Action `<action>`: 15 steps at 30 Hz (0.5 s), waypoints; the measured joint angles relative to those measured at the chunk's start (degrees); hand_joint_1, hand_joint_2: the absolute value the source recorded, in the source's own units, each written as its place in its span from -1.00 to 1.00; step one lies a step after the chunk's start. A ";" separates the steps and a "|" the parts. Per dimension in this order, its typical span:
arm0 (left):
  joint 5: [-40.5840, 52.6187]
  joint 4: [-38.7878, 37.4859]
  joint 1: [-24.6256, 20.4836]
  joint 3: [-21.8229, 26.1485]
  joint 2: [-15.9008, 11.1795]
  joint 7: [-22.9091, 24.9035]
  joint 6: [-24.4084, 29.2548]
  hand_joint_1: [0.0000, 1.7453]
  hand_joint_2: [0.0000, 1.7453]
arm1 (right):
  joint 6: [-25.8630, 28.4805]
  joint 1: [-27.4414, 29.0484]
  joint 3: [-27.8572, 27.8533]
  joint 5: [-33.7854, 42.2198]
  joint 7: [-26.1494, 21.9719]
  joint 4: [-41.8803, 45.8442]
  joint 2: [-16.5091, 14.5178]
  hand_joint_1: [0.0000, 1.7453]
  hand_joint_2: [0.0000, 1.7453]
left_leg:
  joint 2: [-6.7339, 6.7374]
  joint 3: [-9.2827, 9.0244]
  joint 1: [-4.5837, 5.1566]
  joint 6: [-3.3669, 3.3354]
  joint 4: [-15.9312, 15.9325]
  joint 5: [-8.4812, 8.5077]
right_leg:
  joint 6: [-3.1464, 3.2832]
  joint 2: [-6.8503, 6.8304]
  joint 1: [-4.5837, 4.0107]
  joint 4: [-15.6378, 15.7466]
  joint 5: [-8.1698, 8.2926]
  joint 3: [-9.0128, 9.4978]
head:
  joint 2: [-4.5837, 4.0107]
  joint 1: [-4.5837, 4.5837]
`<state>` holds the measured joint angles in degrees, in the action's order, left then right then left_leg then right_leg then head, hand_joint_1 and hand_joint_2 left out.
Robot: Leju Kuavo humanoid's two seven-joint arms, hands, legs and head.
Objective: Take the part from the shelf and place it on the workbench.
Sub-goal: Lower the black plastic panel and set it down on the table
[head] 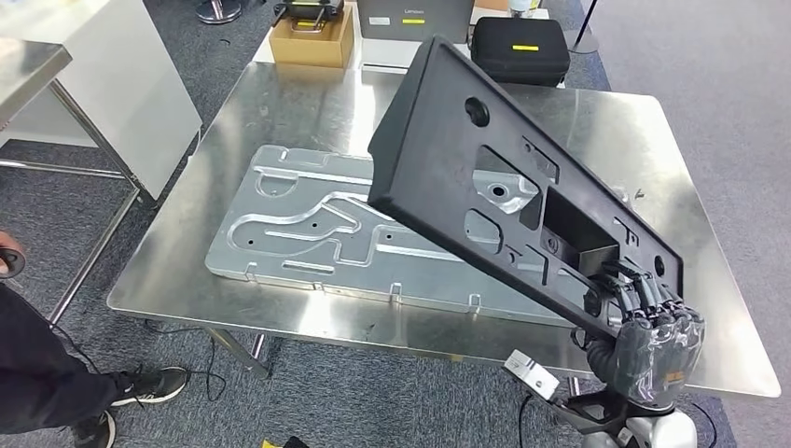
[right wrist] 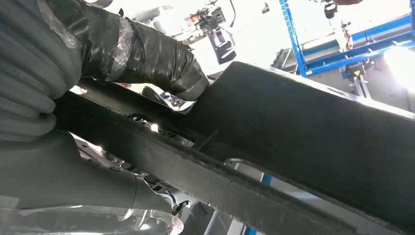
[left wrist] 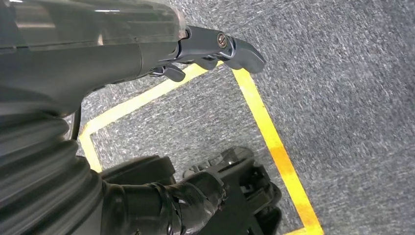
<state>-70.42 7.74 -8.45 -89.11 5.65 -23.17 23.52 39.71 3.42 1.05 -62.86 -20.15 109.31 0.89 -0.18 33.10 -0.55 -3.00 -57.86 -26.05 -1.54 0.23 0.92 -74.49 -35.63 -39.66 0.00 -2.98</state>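
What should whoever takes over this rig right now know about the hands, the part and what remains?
Right hand: grips the black plastic panel at its near lower end; the panel is tilted, raised over the steel workbench.
Left hand: hangs at the robot's side over grey carpet with yellow floor tape, holding nothing, fingers loosely curled.
On the bench: a stamped metal plate lies flat beneath the panel's far end.
Done: part is off the shelf and carried to the bench.
Left: lower it onto the bench, release.
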 joint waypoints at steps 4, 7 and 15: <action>0.67 0.00 0.00 0.00 0.10 0.07 -0.26 -1.00 1.00 | 0.00 -0.32 0.13 -0.14 0.22 -0.34 0.14 0.99 1.00 | -0.19 -0.59 0.06 0.49 -0.72 -0.98 | -0.12 -0.13 0.35 9.56 7.25 3.43 | 0.00 -0.02; 0.88 0.00 -0.09 0.00 0.14 0.20 -0.33 -1.00 1.00 | 0.00 -1.15 0.95 -1.22 1.19 -0.95 0.26 1.00 1.00 | -0.21 -0.55 0.38 1.36 -1.10 -1.48 | 0.47 -0.04 -0.01 14.28 8.25 5.50 | 0.00 0.03; 0.80 0.00 -0.43 0.00 0.14 1.08 -0.27 -1.00 -1.00 | 0.00 -4.25 4.75 -5.19 4.73 -2.61 0.98 1.00 1.00 | -0.14 4.96 -0.02 3.03 -13.18 -8.33 | 2.47 -0.15 0.28 14.97 8.31 5.83 | 0.00 0.29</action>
<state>-69.62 7.74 -8.88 -89.11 5.79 -22.09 23.25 39.71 -0.82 5.80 -68.05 -15.42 106.69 1.87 -0.33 38.06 -0.56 0.03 -71.04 -34.38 0.93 0.08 1.20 -59.52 -27.31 -33.83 0.00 -2.69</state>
